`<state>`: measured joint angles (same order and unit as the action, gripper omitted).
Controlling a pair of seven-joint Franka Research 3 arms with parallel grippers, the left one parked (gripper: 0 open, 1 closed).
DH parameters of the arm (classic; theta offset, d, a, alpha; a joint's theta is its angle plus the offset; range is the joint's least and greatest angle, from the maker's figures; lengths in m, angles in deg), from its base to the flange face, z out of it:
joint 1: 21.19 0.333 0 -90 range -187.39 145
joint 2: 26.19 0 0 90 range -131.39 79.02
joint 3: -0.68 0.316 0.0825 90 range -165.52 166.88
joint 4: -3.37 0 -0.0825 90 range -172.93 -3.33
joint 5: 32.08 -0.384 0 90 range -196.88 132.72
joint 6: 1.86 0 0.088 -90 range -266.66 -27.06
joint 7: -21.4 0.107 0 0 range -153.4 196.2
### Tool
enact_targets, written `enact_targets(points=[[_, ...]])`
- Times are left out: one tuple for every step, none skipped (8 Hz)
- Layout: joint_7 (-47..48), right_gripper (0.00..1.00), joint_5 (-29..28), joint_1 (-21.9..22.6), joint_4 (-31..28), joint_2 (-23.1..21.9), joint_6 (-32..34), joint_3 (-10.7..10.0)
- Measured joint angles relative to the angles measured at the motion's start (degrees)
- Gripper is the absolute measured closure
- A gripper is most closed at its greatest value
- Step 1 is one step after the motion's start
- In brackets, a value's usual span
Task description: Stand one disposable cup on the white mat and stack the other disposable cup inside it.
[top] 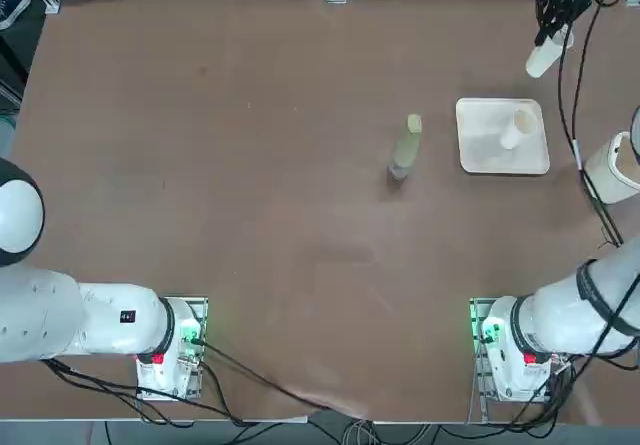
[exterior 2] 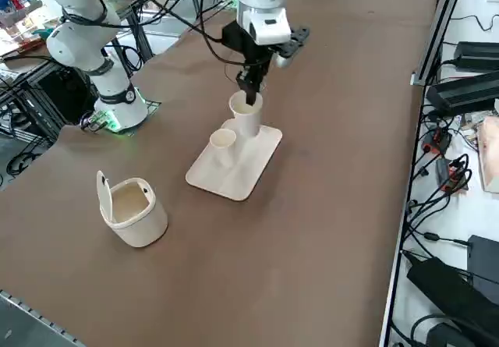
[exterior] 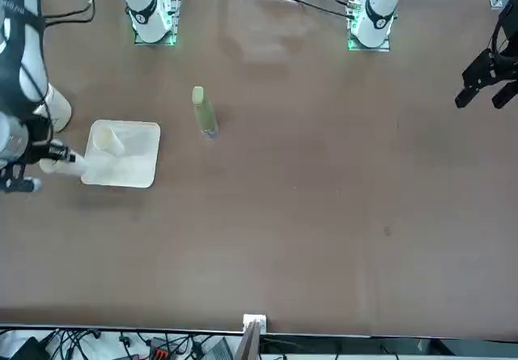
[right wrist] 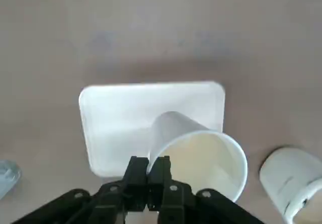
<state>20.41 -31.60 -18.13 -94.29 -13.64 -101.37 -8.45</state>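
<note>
Above the white mat [exterior 2: 222, 178], the right gripper [right wrist: 150, 162] pinches the tilted cup [exterior 2: 247, 121], which could bump over the standing cup [exterior 2: 224, 150] if lowered crooked.

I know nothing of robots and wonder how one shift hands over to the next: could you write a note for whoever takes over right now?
Right gripper: fingers shut on one disposable cup, held in the air near the far edge of the white mat.
Other cup: upright on the mat.
Nearby: lidded white container, lid up; greenish bottle, on the table.
Done: one cup stood on the mat; second cup gripped.
Left: line up the held cup over the standing one, lower it inside, release.
</note>
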Motion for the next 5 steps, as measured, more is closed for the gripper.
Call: enact_targets(points=[[0.5,0.98,0.0,0.3,-5.2,-3.5,-0.6,0.1],[0.6,0.98,0.0,0.4,-10.6,-6.5,-2.7,0.1],[0.6,0.98,0.0,0.7,-15.8,-8.4,-5.7,0.1],[0.7,0.98,0.1,0.9,-19.7,-9.5,-8.2,0.2],[0.7,0.98,0.5,1.0,-21.7,-9.9,-9.4,0.2]])
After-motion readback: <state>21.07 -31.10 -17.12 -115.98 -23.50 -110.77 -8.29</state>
